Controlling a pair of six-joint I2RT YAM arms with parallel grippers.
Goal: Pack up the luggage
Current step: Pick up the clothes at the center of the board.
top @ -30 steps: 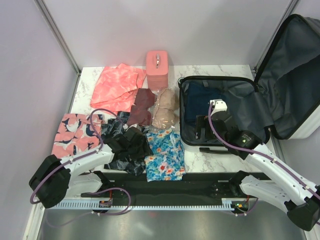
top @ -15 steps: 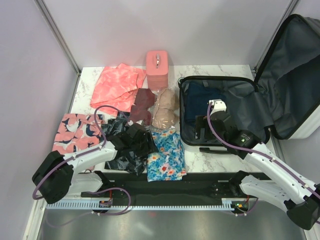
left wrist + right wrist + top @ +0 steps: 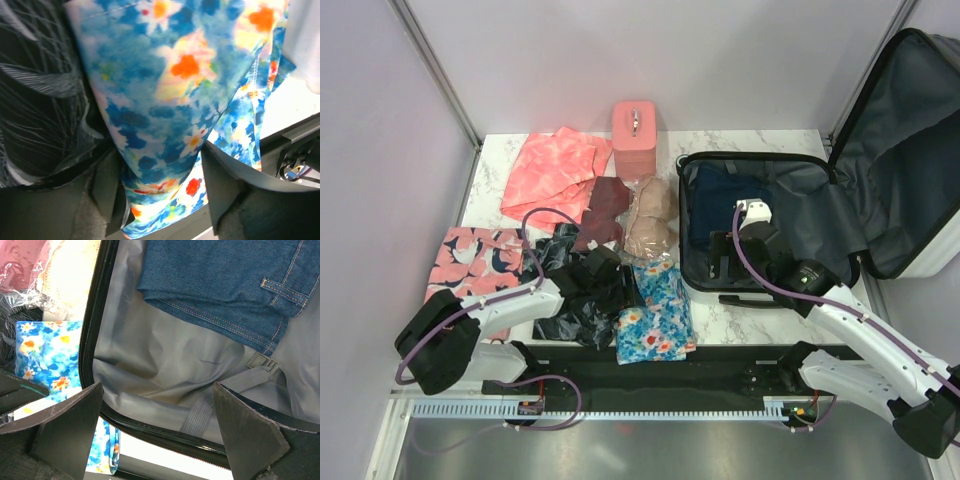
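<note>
The luggage (image 3: 685, 270) lies open at the right with its lid (image 3: 910, 140) up against the wall. Folded jeans (image 3: 715, 205) rest at the back of its grey lining (image 3: 165, 350). My right gripper (image 3: 725, 258) hangs open and empty over the case's near-left corner (image 3: 157, 390). My left gripper (image 3: 610, 282) is at the left edge of a blue floral garment (image 3: 658, 315). In the left wrist view a fold of that garment (image 3: 165, 85) fills the space between the fingers (image 3: 160, 170), which are partly open.
A dark leaf-print garment (image 3: 560, 300) lies under the left arm. A pink-and-navy cloth (image 3: 470, 260), a coral cloth (image 3: 555, 170), a maroon cloth (image 3: 605, 215), a bagged beige item (image 3: 650, 225) and a small pink case (image 3: 634, 135) sit behind.
My left arm has moved slightly right at the left edge of the floral garment, which has barely shifted. The right arm has not moved.
</note>
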